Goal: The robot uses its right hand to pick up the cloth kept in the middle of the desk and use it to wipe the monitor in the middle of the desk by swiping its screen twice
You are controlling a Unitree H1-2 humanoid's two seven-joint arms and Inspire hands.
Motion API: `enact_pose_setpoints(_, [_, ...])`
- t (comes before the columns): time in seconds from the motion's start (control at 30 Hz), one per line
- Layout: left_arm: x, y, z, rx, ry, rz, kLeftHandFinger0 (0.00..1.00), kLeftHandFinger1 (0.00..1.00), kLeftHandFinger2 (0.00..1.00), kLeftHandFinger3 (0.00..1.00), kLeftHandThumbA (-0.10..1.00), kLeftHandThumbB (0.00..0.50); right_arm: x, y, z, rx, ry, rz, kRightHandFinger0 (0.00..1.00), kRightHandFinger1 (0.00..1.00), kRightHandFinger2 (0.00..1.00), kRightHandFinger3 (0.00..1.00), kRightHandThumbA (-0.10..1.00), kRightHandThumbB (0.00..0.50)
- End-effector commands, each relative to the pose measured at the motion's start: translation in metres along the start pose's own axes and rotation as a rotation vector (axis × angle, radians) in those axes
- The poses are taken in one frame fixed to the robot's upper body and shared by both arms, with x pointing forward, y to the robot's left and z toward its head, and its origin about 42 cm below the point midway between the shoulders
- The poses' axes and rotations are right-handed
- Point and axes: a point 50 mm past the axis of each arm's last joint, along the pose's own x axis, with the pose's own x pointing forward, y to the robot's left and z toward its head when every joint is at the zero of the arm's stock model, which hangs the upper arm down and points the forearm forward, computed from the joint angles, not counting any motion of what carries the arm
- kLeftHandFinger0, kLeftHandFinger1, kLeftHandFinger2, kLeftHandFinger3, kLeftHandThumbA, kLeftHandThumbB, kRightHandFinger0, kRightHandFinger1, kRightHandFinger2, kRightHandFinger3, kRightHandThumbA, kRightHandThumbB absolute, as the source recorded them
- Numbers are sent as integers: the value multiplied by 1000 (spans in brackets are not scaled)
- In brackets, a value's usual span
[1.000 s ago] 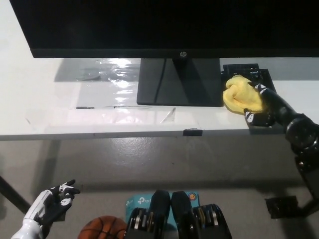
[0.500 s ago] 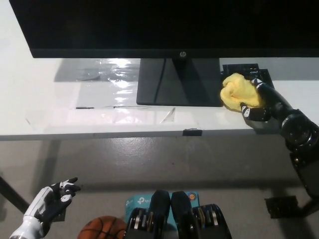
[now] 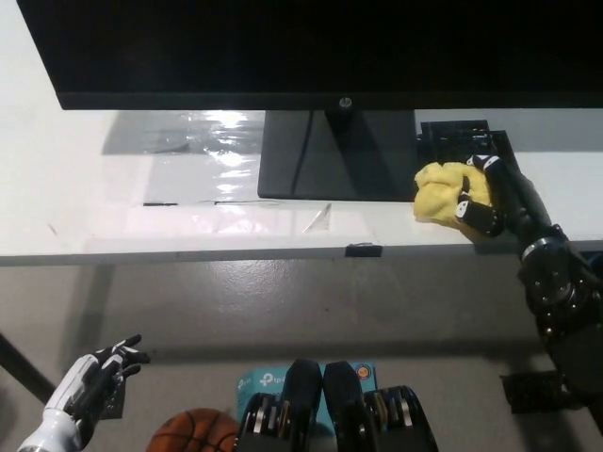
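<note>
The yellow cloth [image 3: 443, 193] lies bunched on the white desk [image 3: 113, 235], just right of the monitor's black stand [image 3: 334, 155]. My black right hand [image 3: 488, 196] rests on the cloth's right side with fingers curled into it, holding it against the desk. The black monitor [image 3: 311, 47] spans the top of the view, its lower bezel above the cloth. My white left hand [image 3: 89, 391] hangs low at the bottom left, below the desk edge, fingers apart and holding nothing.
A small black object [image 3: 466, 137] sits behind the cloth near the stand. A clear plastic sheet [image 3: 207, 188] lies on the desk left of the stand. An orange basketball [image 3: 193, 431] is on the floor at bottom left.
My right hand has shifted slightly left and down with the cloth, its forearm swinging more upright. The cloth looks more bunched between the fingers. The left hand barely moved.
</note>
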Motion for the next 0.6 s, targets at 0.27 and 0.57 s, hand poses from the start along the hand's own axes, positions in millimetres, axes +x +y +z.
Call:
enact_pose_setpoints(0.27, [2,5,12,2,-25,-13,981,895,942,1000,704,84,-7,-7,4,32,-114,-237,0,267,550,480,-100,68])
enact_pose_setpoints(0.57, [2,4,12,-7,-24,-6,952,864,898,1000,665,131,-33,-13,28,384,-98,-497,0,91,420,338,-100,43])
